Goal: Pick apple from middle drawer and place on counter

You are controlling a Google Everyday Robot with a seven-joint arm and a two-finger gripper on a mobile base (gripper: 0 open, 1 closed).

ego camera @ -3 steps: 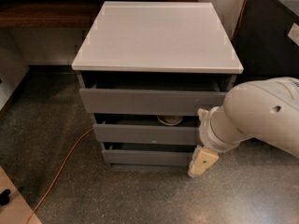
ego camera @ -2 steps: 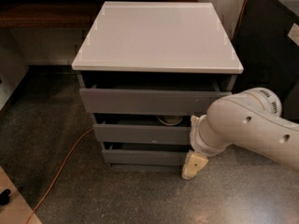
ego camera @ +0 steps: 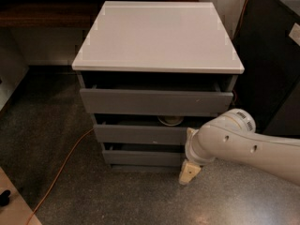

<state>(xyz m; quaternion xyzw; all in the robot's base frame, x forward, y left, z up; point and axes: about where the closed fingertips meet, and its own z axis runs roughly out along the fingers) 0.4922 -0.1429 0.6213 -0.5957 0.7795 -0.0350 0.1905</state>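
The grey drawer cabinet has a white counter [ego camera: 157, 34] on top. The middle drawer [ego camera: 140, 135] is pulled out a little. Through its gap I see the rim of a white bowl [ego camera: 170, 121]. The apple is hidden. My gripper [ego camera: 189, 172] hangs at the end of the white arm [ego camera: 243, 144], low in front of the cabinet's right side, at the level of the bottom drawer and overlapping the right end of the middle drawer's front. It holds nothing that I can see.
The taller top drawer [ego camera: 154, 102] and the short bottom drawer [ego camera: 140, 157] are also slightly open. An orange cable [ego camera: 61, 168] runs across the speckled floor at the left. A dark cabinet [ego camera: 267, 55] stands close on the right.
My arm has swung left and lower across the cabinet's front, bringing the gripper from the right side toward the drawers. The drawers and bowl have not moved.
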